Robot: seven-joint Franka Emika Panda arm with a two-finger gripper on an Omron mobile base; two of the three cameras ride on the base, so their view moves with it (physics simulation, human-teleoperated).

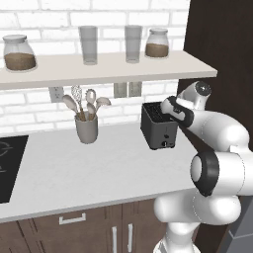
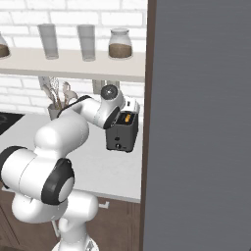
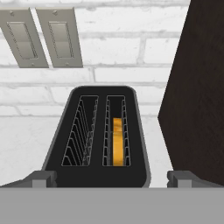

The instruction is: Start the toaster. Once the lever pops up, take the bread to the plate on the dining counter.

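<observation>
The dark grey toaster point(image 1: 159, 127) point(image 2: 122, 133) stands on the white worktop by the brick wall. In the hand view I look straight down into the toaster point(image 3: 103, 175) and its two slots. The bread point(image 3: 117, 141) point(image 2: 126, 118) sits low in the right slot and looks orange-tan. My gripper point(image 3: 112, 180) hovers just above the toaster's near end, open, with a fingertip point(image 3: 43, 178) at each side and nothing between them. The lever is too small to make out on the narrow face; the round knob point(image 1: 165, 144) shows below. The plate and dining counter are out of view.
A grey utensil crock point(image 1: 86, 129) stands left of the toaster, and a black cooktop point(image 1: 7, 168) lies at the far left. A shelf point(image 1: 99, 69) with jars and glasses hangs above. A tall dark cabinet point(image 1: 222, 49) point(image 3: 201, 87) stands close on the toaster's right. Wall switches point(image 3: 41, 37) sit behind.
</observation>
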